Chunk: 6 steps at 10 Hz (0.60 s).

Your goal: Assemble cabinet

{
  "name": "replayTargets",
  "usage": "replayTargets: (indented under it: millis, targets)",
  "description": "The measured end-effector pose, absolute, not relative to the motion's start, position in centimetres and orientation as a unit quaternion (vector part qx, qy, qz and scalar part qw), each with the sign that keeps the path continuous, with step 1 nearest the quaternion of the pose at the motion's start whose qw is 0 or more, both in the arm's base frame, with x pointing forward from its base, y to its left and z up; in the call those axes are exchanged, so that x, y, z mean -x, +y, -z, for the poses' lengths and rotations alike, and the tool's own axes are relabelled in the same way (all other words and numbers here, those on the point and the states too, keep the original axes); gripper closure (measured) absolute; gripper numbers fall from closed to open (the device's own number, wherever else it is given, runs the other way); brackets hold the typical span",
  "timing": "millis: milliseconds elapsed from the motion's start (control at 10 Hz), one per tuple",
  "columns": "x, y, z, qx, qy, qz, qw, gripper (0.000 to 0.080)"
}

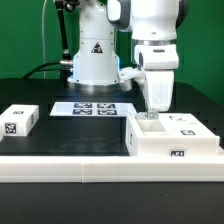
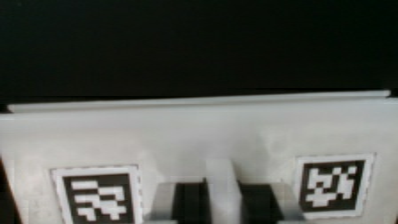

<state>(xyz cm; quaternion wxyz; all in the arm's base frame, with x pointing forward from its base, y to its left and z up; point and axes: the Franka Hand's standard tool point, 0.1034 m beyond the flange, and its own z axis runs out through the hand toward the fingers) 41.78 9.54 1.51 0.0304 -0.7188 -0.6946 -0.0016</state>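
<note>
A small white panel (image 1: 22,120) with two tags lies at the desk's (image 1: 75,130) left, well apart; the marker board (image 1: 92,108) lies flat mid-desk, robot base (image 1: 95,60) behind; the white box body (image 1: 175,140), tagged on top and front, sits near right; the jaws meet its top edge, their width too blurred to tell; the wrist view cuts off two tags (image 2: 98,192).

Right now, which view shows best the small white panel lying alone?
The exterior view: the small panel lies whole on the exterior view's left, tags visible. The wrist view shows none of it, only a close white part with two tags.
</note>
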Motion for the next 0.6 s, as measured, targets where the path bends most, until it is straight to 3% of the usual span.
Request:
replayTargets:
  millis: [300,600]
  targets:
    - [-41.7,9.5,-1.6,0.72,-0.694,0.0,0.03,0.0732]
    - [-41.8,9.3,-3.9,0.721,-0.692,-0.014,0.021,0.0732]
